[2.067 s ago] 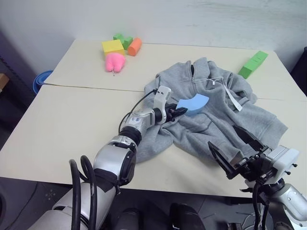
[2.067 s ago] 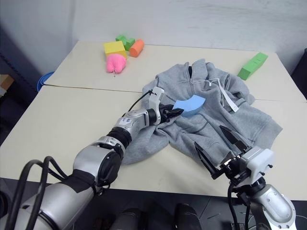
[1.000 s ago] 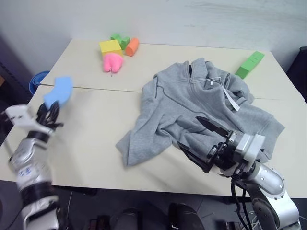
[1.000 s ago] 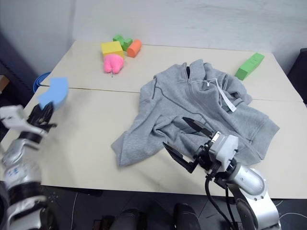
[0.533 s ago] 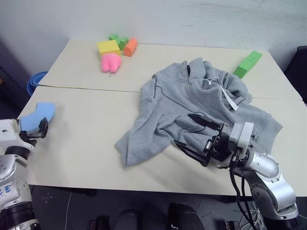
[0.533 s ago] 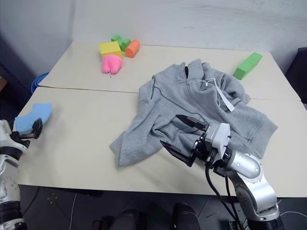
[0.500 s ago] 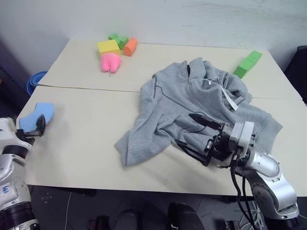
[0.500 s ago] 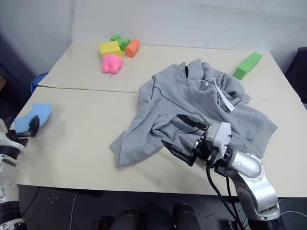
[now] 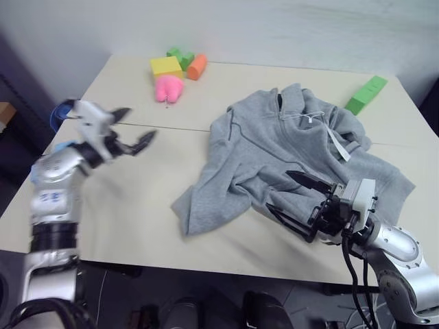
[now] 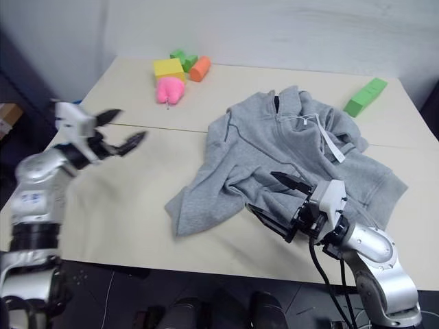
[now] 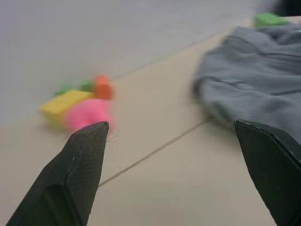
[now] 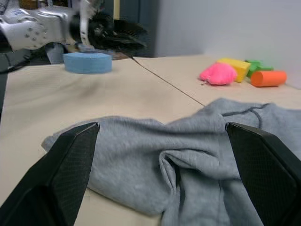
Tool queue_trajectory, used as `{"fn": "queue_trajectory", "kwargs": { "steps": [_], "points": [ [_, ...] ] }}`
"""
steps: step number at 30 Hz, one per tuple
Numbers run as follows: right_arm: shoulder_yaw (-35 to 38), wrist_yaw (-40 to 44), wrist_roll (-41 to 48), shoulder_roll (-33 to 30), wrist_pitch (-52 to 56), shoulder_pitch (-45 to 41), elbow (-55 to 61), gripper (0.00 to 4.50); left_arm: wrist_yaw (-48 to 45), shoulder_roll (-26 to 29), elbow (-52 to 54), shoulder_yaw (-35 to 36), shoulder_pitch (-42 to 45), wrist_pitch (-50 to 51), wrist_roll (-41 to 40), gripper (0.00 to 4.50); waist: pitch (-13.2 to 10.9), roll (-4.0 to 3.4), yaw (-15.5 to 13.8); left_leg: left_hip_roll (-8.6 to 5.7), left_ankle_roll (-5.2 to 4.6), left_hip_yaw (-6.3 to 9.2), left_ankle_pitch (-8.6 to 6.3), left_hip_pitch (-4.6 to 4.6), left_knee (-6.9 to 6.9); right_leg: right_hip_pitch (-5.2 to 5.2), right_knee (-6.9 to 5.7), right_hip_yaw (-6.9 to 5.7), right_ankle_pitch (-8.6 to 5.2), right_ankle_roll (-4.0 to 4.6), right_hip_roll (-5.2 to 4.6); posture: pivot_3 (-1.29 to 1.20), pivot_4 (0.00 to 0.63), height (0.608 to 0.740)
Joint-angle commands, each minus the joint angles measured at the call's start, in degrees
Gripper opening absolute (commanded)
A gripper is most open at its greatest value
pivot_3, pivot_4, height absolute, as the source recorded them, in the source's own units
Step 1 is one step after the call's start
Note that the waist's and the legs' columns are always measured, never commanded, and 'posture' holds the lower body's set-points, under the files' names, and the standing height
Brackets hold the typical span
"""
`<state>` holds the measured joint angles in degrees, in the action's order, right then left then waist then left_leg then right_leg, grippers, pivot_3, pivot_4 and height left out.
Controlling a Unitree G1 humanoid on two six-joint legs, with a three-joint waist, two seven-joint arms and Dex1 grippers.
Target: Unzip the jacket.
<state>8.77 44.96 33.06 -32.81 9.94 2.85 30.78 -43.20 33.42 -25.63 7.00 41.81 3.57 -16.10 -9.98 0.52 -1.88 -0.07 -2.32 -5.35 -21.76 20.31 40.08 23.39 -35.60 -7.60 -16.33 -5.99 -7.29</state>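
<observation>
Take the jacket (image 9: 295, 157) as your landmark: it lies crumpled on the right half of the table (image 9: 130, 199), collar toward the far edge, white drawstrings (image 9: 336, 140) trailing over the chest, one sleeve flopped out toward the near left. The zip line runs down from the collar and looks closed as far as you can see it; lower down it disappears into folds, which is why the front will probably need some tension before a puller can travel.

Your right gripper (image 9: 296, 202) hovers over the jacket's near hem, fingers spread wide, nothing between them. In the right wrist view the grey cloth (image 12: 188, 169) lies just ahead of it, so it seems placed to pin or pinch the lower front and anchor the garment.

Your left gripper (image 9: 134, 137) is well to the left of the jacket, above bare table, fingers likewise apart and empty, pointing toward the garment. In the left wrist view the sleeve edge (image 11: 254, 80) lies ahead of it. It looks headed for the jacket's left edge, by the shoulder and sleeve.

The blue foam piece (image 12: 88, 62) rests near the table's left edge, far from the jacket, so the chest is now unobstructed. The coloured blocks (image 9: 175, 68) beyond the jacket's far left and the green block (image 9: 365, 94) beyond its far right are out of your way.
</observation>
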Motion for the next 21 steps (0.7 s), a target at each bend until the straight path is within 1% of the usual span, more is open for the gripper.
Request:
{"fn": "queue_trajectory", "kwargs": {
  "steps": [1, 2, 5, 7, 9, 11, 14, 17, 19, 21],
  "points": [
    [2.2, -0.5, -1.1, 0.7, -3.2, 2.5, 2.3, 4.50, -0.1, -6.7, -19.6, -3.4, 14.6, -3.4, 4.3, 4.46, 0.0, 0.08, 0.3, 0.02, 0.00, -0.02, 0.00, 0.10, 0.01, 0.02, 0.05, -0.09, 0.00, -0.01, 0.04, 0.00, 0.150, 0.740],
    [2.2, -0.6, -1.3, 0.8, -3.5, 3.2, 2.6, 4.50, -0.5, -8.6, -24.7, -3.9, 17.8, -1.1, 4.7, 4.46, 0.0, 0.09, 0.6, 0.01, 0.01, -0.14, 0.01, 0.20, 0.04, 0.03, 0.09, -0.19, 0.01, -0.02, 0.06, 0.00, 0.150, 0.740],
    [2.8, -0.9, -1.9, 1.1, -5.0, 6.3, 4.9, 4.50, 1.6, -14.0, -37.8, -6.2, 25.4, -2.3, 8.8, 4.46, -0.1, 0.10, 0.8, 0.02, 0.00, -0.18, 0.02, 0.18, -0.02, 0.05, 0.15, -0.16, -0.02, -0.10, 0.05, 0.00, 0.150, 0.740],
    [4.1, -2.2, -2.0, 1.8, -5.8, 8.6, 6.6, 4.50, 5.2, -16.8, -43.4, -4.9, 28.3, 0.5, 8.8, 4.46, -0.1, 0.10, 0.7, 0.03, 0.00, -0.17, 0.02, 0.15, -0.06, 0.05, 0.15, -0.13, -0.04, -0.15, 0.04, 0.00, 0.150, 0.740],
    [5.6, -4.0, -2.5, 2.8, -6.7, 10.7, 7.9, 4.50, 9.0, -18.7, -46.6, -3.5, 29.8, 1.0, 8.9, 4.46, -0.1, 0.11, 0.8, 0.05, 0.00, -0.13, 0.02, 0.14, -0.06, 0.05, 0.14, -0.13, -0.04, -0.16, 0.03, 0.00, 0.150, 0.740],
    [6.9, -5.8, -4.9, 3.7, -8.3, 12.7, 8.6, 4.50, 10.5, -20.2, -48.2, -3.1, 30.8, 2.2, 9.4, 4.46, -0.1, 0.17, 0.8, 0.06, -0.02, -0.02, 0.03, 0.13, -0.05, 0.06, 0.14, -0.07, -0.02, -0.19, -0.01, 0.00, 0.150, 0.740],
    [10.6, -11.7, -11.2, 7.0, -11.7, 15.5, 8.5, 4.50, 13.4, -22.4, -49.6, -3.0, 31.5, 3.4, 10.5, 4.46, -0.1, 0.18, 0.5, 0.07, -0.04, 0.01, 0.05, 0.13, -0.01, 0.05, 0.10, -0.07, -0.02, -0.20, -0.04, 0.00, 0.150, 0.740],
    [14.2, -17.1, -12.7, 12.0, -13.9, 17.6, 8.6, 4.50, 15.9, -24.3, -50.3, -0.7, 31.5, 5.2, 9.4, 3.88, -0.1, 0.18, 0.2, 0.17, -0.08, 0.06, 0.07, 0.13, 0.00, 0.05, 0.07, -0.04, -0.01, -0.22, -0.17, 0.00, 0.150, 0.740],
    [14.7, -17.6, -12.7, 13.7, -15.2, 19.3, 8.9, 4.50, 15.7, -25.8, -50.5, 2.2, 31.6, 7.4, 7.3, 3.27, -0.1, 0.18, 0.2, 0.14, -0.12, 0.07, 0.09, 0.14, -0.01, 0.05, 0.08, -0.01, 0.02, -0.27, -0.20, 0.00, 0.150, 0.740],
    [14.1, -17.2, -12.9, 14.1, -16.2, 20.5, 9.2, 4.50, 15.2, -27.0, -50.5, 5.0, 31.8, 9.1, 5.4, 2.49, -0.1, 0.18, 0.3, 0.11, -0.14, 0.06, 0.09, 0.15, -0.02, 0.05, 0.10, 0.02, 0.02, -0.28, -0.20, 0.00, 0.150, 0.740]
  ]
}}
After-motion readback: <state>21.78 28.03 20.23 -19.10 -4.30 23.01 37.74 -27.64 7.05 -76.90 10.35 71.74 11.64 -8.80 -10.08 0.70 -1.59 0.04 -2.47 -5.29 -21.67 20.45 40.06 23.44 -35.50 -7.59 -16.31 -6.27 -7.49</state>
